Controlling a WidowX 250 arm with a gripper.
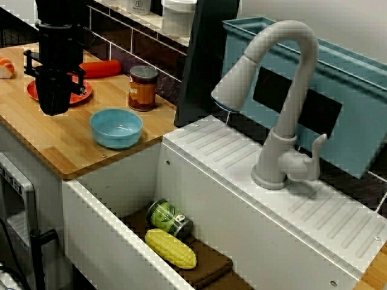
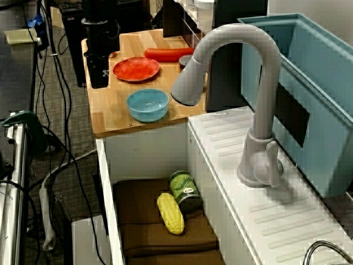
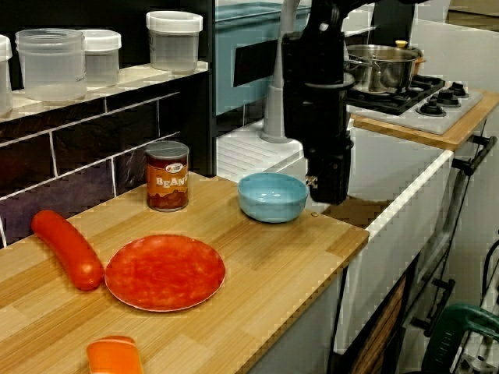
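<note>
An orange piece is lying nearest, cut off by the bottom edge of the side view, on the wooden table. Past it, a red plate is sitting flat, with a red sausage at its nine o'clock and a bean can at its twelve. The black tool is hanging above the table's front edge; it is standing closed. In the view from over the sink, the plate is lying at the tool's three o'clock, just beside it, and a blue bowl is sitting at its five o'clock, apart.
</note>
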